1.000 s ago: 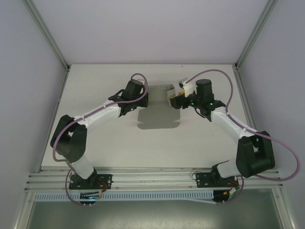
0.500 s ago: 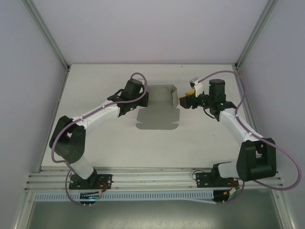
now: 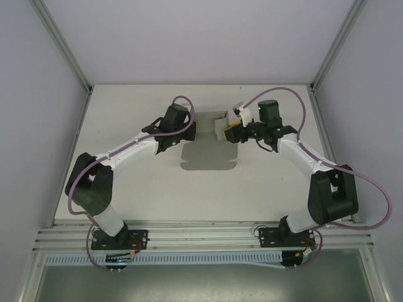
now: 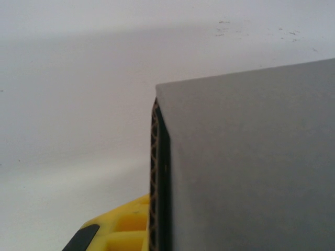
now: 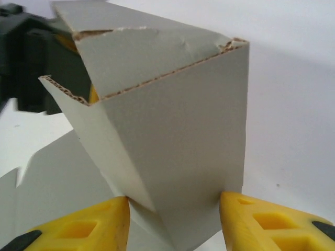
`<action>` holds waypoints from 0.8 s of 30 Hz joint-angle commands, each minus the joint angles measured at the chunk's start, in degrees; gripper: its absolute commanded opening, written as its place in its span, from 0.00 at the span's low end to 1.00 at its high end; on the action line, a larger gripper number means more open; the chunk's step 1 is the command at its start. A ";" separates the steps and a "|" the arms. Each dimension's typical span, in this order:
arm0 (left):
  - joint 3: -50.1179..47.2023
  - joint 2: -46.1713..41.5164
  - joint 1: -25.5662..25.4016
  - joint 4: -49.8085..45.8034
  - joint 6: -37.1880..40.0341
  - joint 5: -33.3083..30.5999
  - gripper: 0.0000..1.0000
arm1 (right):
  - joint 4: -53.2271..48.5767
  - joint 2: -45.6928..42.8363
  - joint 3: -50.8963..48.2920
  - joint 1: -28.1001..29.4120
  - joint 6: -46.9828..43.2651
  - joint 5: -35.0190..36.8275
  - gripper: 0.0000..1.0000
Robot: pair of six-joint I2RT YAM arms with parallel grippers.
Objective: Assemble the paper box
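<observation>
**Two robot arms meet over a half-formed paper box** (image 3: pixel 209 156) in the upper middle of the overhead frame. Its grey base panel lies flat on the white table (image 3: pixel 271 189), and its far end is raised between them. The left claw (image 3: pixel 192 130), drawn narrow, appears to pinch one upright wall. Its wrist camera shows a single yellow finger (image 4: pixel 120 230) against the wall's corrugated edge. The right claw (image 5: pixel 174 209), at a middling gap, holds a folded end flap, with both yellow fingers (image 5: pixel 272 225) meeting the card at the lower centre of its wrist view.

The step in hand looks to be folding that end flap inward. Done well, it asks for a light squeeze along the scored line, with the left claw steadying the opposite wall so the base does not slide. The card is thin, matte and corrugated, likely stiff across the flutes and quick to dent. A ragged, torn-looking edge shows at the upper left of the right wrist view.
</observation>
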 commanded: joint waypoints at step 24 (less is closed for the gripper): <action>1.48 -0.45 -0.46 1.69 0.21 2.78 0.00 | 23.77 13.80 2.82 4.60 12.06 1.34 0.55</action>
